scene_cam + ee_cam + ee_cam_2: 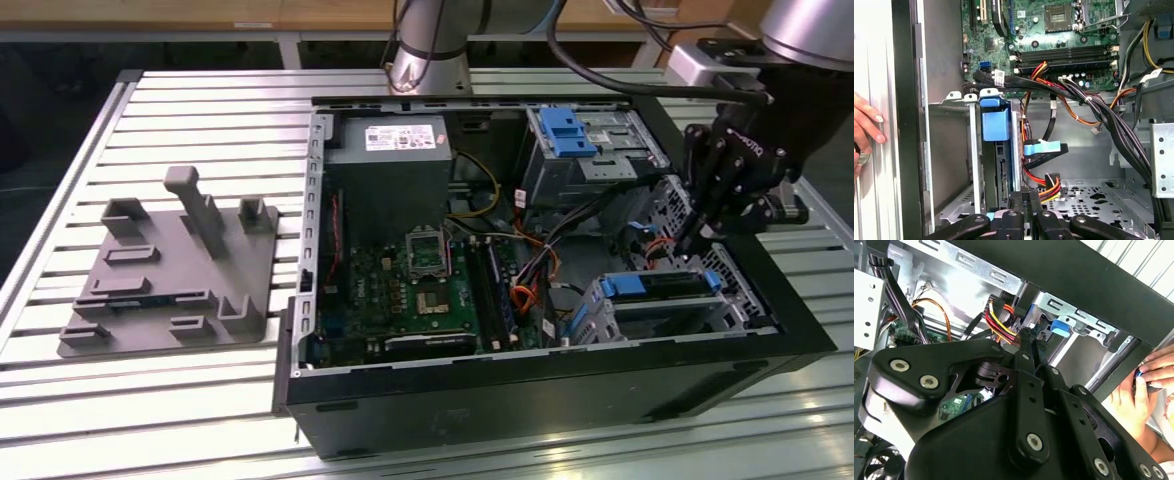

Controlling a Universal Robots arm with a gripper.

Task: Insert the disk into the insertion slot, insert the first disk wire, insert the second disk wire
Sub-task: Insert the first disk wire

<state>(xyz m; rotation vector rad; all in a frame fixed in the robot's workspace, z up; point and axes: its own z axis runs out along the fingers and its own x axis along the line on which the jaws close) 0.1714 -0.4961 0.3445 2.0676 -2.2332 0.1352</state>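
Open computer case (534,390) lies on its side on the slatted metal surface (200,400). A grey plastic jig (167,275) sits close beside it, toward the exterior view's left.

Arm reaches down into the case at the exterior view's right. Claw (689,240) hangs just above the drive cage (667,318) in the near right corner of the case.

Disk (661,285) is already seated in that cage, its blue carrier showing at both ends. In the first wrist view the disk (995,125) stands edge-on between the cage's (972,160) thin metal walls, with the blue carrier tab at its end.

Claw (1025,196) fingers are drawn together, with only a thin gap between the tips. The same shows in the second wrist view, where the claw (1029,335) points into the case.

A red, yellow and black wire bundle (1050,184) ends just beside the fingertips. In the second wrist view this bundle (1001,320) runs right up to the tips. I cannot tell whether the claw is pinching it.

A flat blue plug (1041,148) on a dark cable hangs free just beside the disk, not plugged in.

Far side of the case holds a taller grey bay with a blue latch (574,135). Green circuit board (414,290) covers part of the floor of the case.

A person's hand (866,127) is outside the case, clear of the wall next to the cage, also seen in the second wrist view (1149,385).
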